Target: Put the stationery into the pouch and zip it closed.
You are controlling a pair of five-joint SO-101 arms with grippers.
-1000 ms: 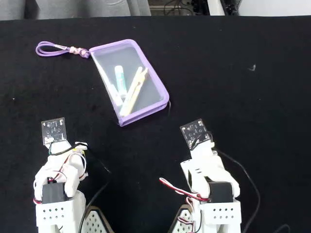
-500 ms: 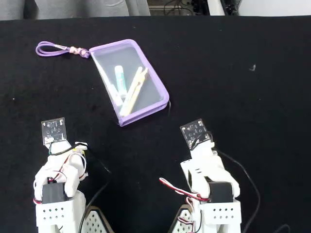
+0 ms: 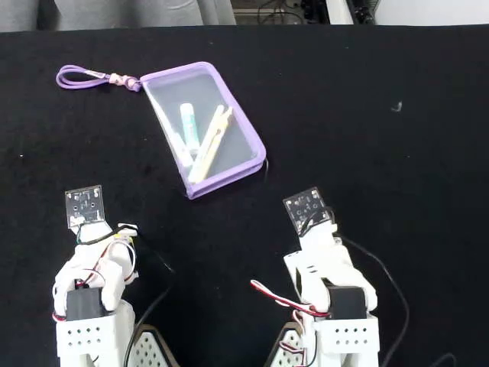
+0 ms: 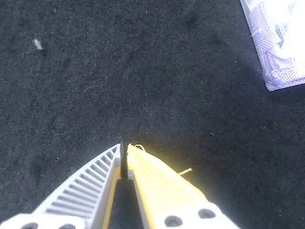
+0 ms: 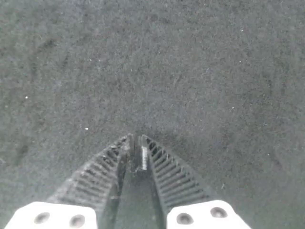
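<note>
A purple-edged clear pouch (image 3: 205, 127) lies flat at the table's back left, with a glue stick (image 3: 189, 125) and pale pencils (image 3: 212, 144) showing through its window. Its lilac strap (image 3: 80, 76) trails off to the left. One corner of the pouch (image 4: 279, 43) appears in the left wrist view. Both arms sit folded at the table's front edge, well away from the pouch. My left gripper (image 4: 125, 149) is shut with nothing in it, just above the black cloth. My right gripper (image 5: 136, 140) is also shut and holds nothing.
Black cloth (image 3: 367, 115) covers the whole table. Cables (image 3: 390, 283) run beside the right arm's base at the front. Open cloth lies between the arms and the pouch and across the right half.
</note>
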